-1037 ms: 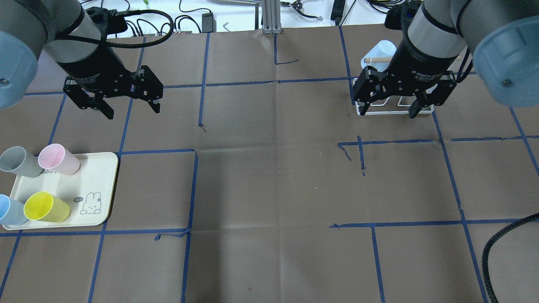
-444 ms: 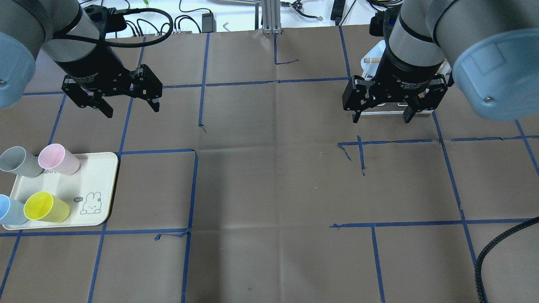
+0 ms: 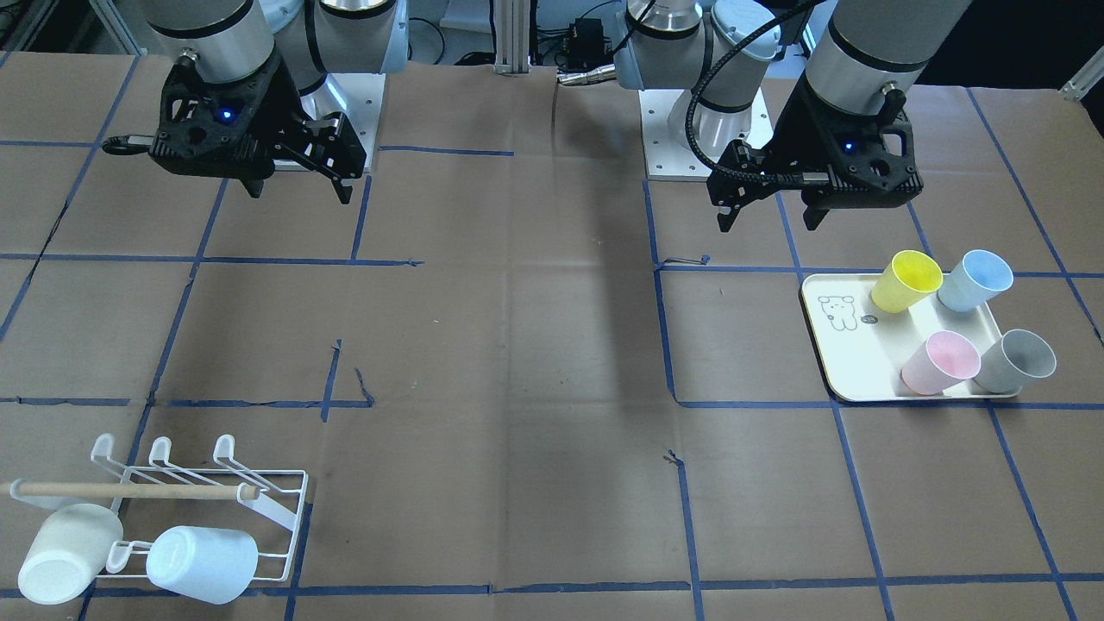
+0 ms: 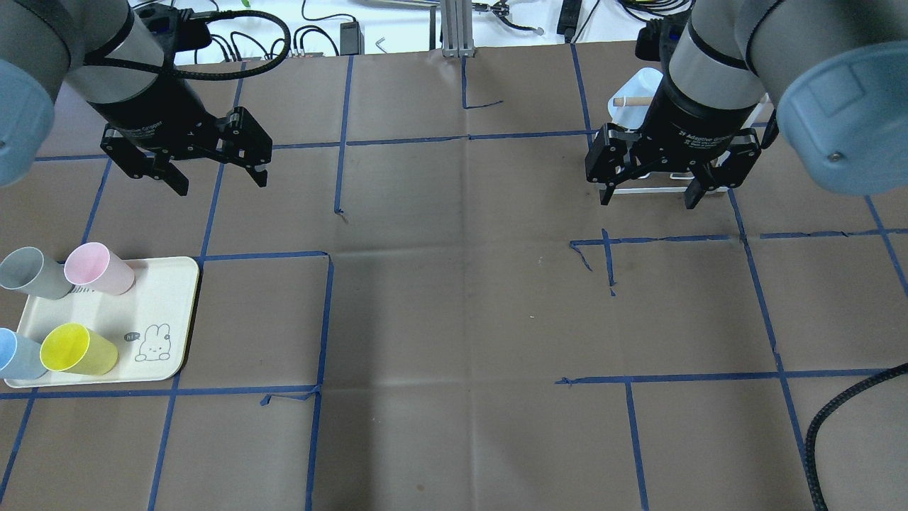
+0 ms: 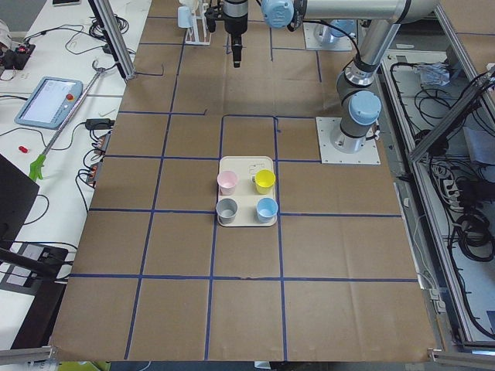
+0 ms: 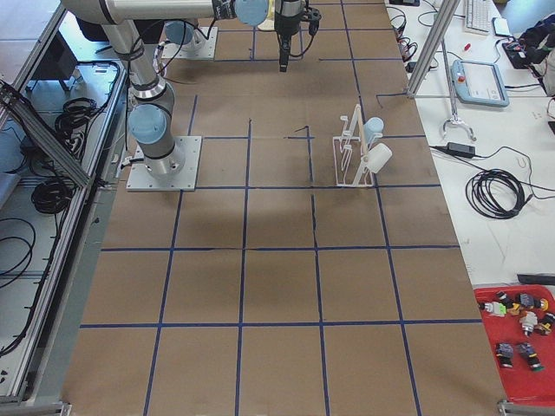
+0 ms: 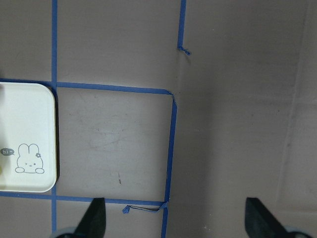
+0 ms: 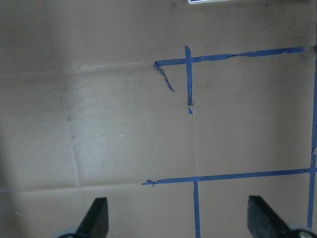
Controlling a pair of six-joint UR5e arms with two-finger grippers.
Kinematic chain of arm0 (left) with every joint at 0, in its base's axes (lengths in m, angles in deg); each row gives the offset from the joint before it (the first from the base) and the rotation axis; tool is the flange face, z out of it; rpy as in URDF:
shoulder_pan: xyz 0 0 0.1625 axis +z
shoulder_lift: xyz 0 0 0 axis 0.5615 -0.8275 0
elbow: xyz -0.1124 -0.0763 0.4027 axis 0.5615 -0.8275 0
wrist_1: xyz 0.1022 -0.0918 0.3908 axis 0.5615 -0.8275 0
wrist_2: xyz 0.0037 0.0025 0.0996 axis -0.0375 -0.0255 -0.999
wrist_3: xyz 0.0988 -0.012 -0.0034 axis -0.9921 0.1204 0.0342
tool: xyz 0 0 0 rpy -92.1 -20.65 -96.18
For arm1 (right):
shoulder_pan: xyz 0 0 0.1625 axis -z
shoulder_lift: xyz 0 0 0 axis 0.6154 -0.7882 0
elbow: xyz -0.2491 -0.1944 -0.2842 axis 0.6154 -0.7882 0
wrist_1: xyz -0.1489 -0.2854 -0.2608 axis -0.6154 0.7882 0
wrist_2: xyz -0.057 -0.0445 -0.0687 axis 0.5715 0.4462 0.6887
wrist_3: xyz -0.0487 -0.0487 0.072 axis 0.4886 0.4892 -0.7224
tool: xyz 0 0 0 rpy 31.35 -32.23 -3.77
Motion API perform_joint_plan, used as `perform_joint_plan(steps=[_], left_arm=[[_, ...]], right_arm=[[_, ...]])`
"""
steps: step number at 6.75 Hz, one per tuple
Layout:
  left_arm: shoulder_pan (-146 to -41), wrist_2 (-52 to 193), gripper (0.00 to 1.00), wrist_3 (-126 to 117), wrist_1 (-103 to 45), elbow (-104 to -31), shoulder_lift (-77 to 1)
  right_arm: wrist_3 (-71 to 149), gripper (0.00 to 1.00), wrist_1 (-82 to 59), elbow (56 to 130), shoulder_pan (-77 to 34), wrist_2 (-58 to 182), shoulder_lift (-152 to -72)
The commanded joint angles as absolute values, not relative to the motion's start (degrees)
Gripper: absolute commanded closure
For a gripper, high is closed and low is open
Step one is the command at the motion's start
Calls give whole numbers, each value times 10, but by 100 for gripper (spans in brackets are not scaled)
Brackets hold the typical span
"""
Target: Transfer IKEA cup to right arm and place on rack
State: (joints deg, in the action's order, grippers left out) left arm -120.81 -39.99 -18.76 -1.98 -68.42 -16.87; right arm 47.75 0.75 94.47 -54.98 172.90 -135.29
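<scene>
Pink [image 4: 99,268], grey [image 4: 32,273], yellow [image 4: 76,349] and blue [image 4: 18,355] cups lie on a cream tray [image 4: 167,298] at the left. My left gripper [image 4: 222,181] hangs open and empty above the table, beyond the tray. My right gripper [image 4: 647,201] is open and empty, hovering high above the table, well away from the white wire rack [image 3: 198,483]. The rack holds a white cup [image 3: 65,552] and a pale blue cup [image 3: 203,565]. In the overhead view the right gripper hides most of the rack. Both wrist views show open fingertips over the table.
The table is brown paper marked with blue tape squares. A black cable [image 4: 844,419] loops in at the near right edge. Cables and a metal post [image 4: 454,28] lie beyond the far edge. A red parts bin [image 6: 520,347] sits off the table.
My right gripper has shifted a little left and toward the near side, away from the rack. My left gripper has barely moved. Both stay open.
</scene>
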Motion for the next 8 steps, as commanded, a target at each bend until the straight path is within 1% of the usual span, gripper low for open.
perform_joint_plan(steps=[1,8], left_arm=[[-1208,-400,1,-195,-19,-685,-171],[-1208,-402,1,-263,-20,-685,-172]], right_arm=[[481,0,12,945,-549,1732,-1353],[481,0,12,945,-550,1731,-1351]])
